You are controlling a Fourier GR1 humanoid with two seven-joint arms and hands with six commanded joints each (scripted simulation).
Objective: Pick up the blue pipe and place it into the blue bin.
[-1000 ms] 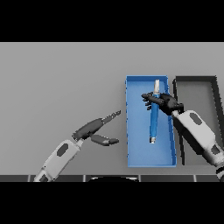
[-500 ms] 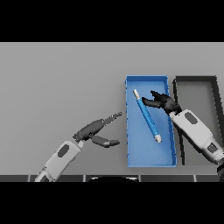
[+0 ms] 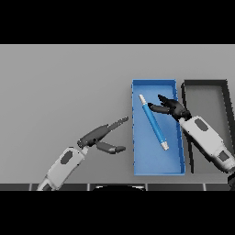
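Head view shows me the blue pipe (image 3: 153, 123) lying flat on the floor of the blue bin (image 3: 156, 169), slanted from its pale upper tip near the bin's top left down to its lower tip toward the middle right. I see nothing holding it. My right hand (image 3: 172, 108) hangs over the upper right part of the bin, its arm coming in from the lower right across the bin's right wall; the fingers are spread and fairly straight, pointing left toward the pipe's upper half, and they close on nothing, though the nearest fingertip sits just beside the pipe. Whether it touches I cannot tell. My left hand (image 3: 98, 137) is over the grey table (image 3: 59, 82) left of the bin, apart from it, fingers extended toward the bin's left wall and thumb held out below them, empty. To the right of the blue bin, just beside it, I see a black bin (image 3: 205, 83).
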